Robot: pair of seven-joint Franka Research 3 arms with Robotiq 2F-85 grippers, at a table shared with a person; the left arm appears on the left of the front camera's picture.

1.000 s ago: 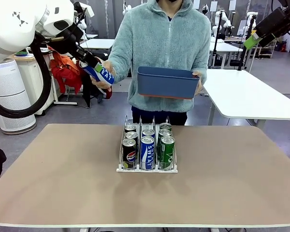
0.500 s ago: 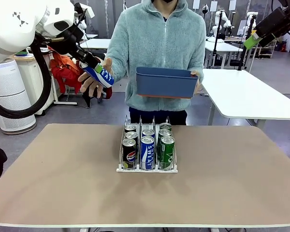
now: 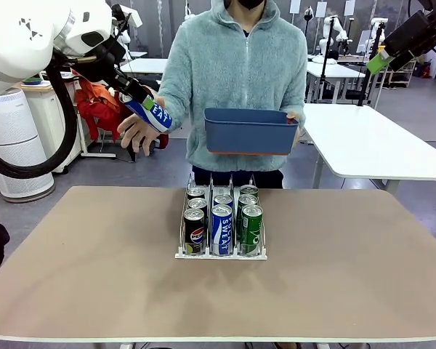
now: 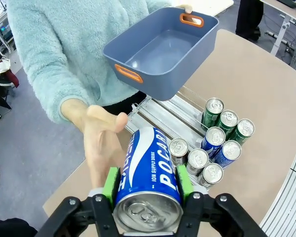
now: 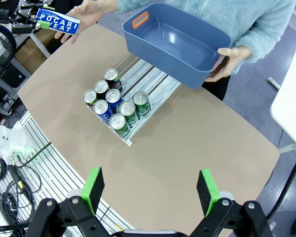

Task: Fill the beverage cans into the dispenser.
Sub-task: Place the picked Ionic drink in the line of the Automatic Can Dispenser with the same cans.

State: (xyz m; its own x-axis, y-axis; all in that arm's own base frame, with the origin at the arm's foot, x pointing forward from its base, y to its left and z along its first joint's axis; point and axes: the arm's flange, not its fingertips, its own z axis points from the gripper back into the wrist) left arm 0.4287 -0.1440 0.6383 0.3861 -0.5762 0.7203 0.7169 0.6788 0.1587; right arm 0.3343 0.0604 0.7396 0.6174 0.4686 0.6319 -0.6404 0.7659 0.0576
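My left gripper is raised at the upper left, shut on a blue "SWEAT" beverage can. In the left wrist view this can sits between my green pads. The person's open hand hangs just below and behind it, apart from the can. The clear dispenser stands mid-table and holds several cans: black Pepsi, blue and green in front. My right gripper hovers high above the table, open and holding nothing; it also shows at the upper right.
The person at the far side holds an empty blue bin in one hand above the dispenser's back end; the bin is tilted toward me. The rear ends of the dispenser's lanes are bare. Other tables stand behind.
The person's hand has let go of the blue can and dropped a little below it. The bin has come down slightly. Neither of my arms has moved.
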